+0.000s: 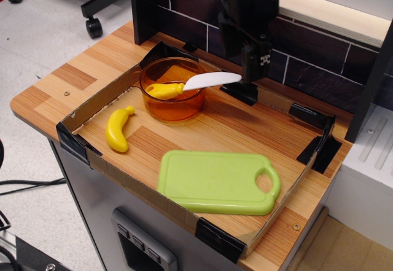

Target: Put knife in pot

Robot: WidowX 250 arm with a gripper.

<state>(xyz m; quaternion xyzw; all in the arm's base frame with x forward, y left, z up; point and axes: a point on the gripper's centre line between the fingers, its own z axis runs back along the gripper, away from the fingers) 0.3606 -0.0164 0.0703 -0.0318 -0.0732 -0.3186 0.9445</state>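
The knife (pixel 184 85) lies in the translucent orange pot (pixel 173 102). Its yellow handle rests inside the pot and its pale blade sticks out over the right rim. The pot stands at the back left of the cardboard-edged tray (pixel 98 96). My black gripper (pixel 253 62) hangs above and to the right of the pot, clear of the knife. Its fingers are apart and it holds nothing.
A yellow toy banana (pixel 118 129) lies in front of the pot at the left. A green cutting board (pixel 218 182) lies at the front of the tray. A dark tiled wall (pixel 319 56) stands behind, with a black post at the far right.
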